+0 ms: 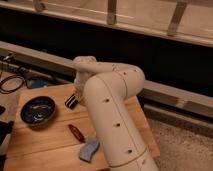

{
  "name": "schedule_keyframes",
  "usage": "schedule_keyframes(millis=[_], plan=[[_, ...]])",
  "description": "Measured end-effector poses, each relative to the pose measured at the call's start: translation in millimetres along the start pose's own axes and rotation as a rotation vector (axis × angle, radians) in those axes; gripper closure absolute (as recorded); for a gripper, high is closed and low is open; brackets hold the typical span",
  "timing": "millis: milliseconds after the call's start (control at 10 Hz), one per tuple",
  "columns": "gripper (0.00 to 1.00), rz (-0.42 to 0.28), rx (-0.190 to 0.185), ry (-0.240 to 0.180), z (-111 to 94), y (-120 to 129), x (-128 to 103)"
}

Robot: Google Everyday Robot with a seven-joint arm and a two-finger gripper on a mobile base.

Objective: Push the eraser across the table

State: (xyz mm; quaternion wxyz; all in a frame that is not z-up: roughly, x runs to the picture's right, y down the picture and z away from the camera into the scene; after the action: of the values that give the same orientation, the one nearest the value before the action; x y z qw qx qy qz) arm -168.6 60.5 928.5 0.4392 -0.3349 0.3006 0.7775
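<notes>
My gripper [73,100] is white, with a small black object with white stripes by its fingertips, and hangs low over the wooden table [47,142], just right of a dark bowl [37,111]. A small red-brown oblong piece [76,132] lies on the table in front of the gripper, apart from it. A blue-grey block [89,149] lies nearer the front edge, next to my white arm [110,115]. I cannot tell which of the three is the eraser. The arm hides the table's right middle part.
Black cables [12,82] and a blue item [36,83] lie behind the table at the left. A long grey ledge [170,95] runs behind the table, with a dark wall above it. Gravel-like floor [185,145] lies to the right.
</notes>
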Motion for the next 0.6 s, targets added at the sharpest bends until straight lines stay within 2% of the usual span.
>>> schedule_keyframes(millis=[400,600], plan=[[1.00,-0.027,0.003,0.007,-1.0,16.8,17.1],[1.00,-0.031,0.002,0.007,-2.4,20.8,18.1]])
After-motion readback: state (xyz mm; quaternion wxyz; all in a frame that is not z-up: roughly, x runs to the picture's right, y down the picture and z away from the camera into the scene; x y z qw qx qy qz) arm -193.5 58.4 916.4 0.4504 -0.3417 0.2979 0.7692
